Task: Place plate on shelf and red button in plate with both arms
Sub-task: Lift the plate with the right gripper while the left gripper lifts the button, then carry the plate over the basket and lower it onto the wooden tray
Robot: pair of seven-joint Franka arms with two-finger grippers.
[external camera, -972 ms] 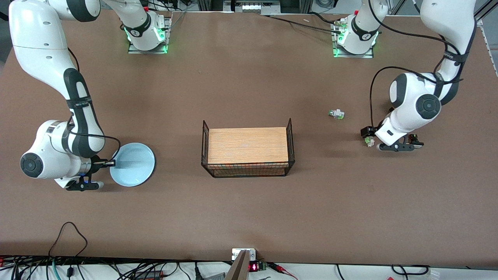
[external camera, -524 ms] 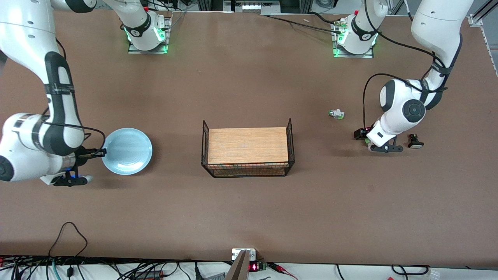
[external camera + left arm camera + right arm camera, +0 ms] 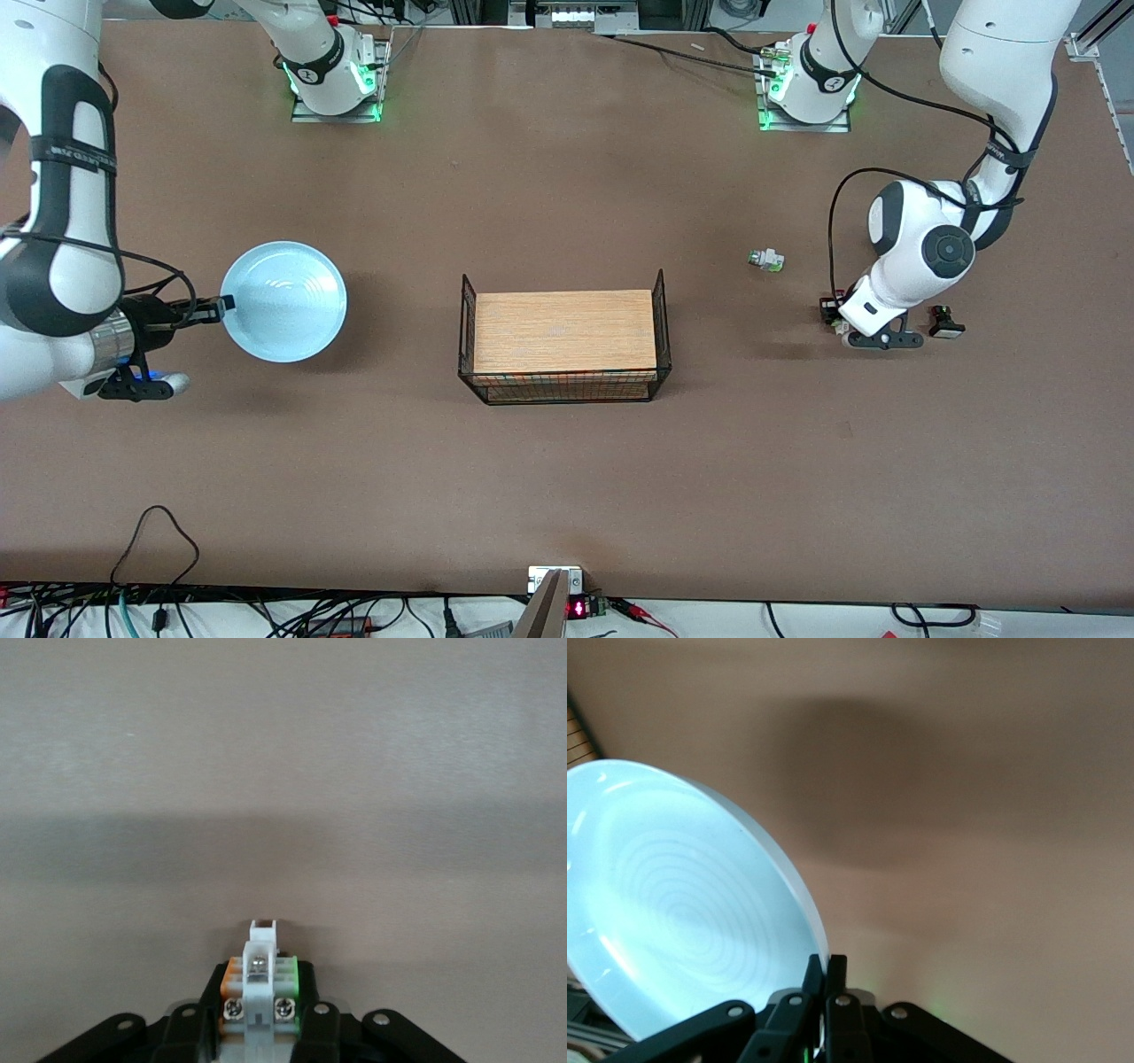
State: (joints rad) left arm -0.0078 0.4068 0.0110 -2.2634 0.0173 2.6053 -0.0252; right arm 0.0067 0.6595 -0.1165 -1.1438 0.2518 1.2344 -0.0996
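The pale blue plate (image 3: 283,301) hangs level in the air over the right arm's end of the table. My right gripper (image 3: 221,303) is shut on its rim, and the right wrist view shows the black fingers pinching the plate's edge (image 3: 682,904) at my right gripper (image 3: 825,967). My left gripper (image 3: 833,317) is low over the left arm's end of the table. It is closing on the red button (image 3: 836,325), a white block with orange and green marks (image 3: 260,979). The red cap is hidden in the left wrist view.
A black wire basket (image 3: 660,301) holding a wooden board stands mid-table. A white part with a green and silver end (image 3: 765,260) lies nearer the bases than my left hand. A black part with a white cap (image 3: 945,324) lies beside that hand.
The right arm has lifted the plate off the table and carried it toward the bases. The left hand has come down over the switch.
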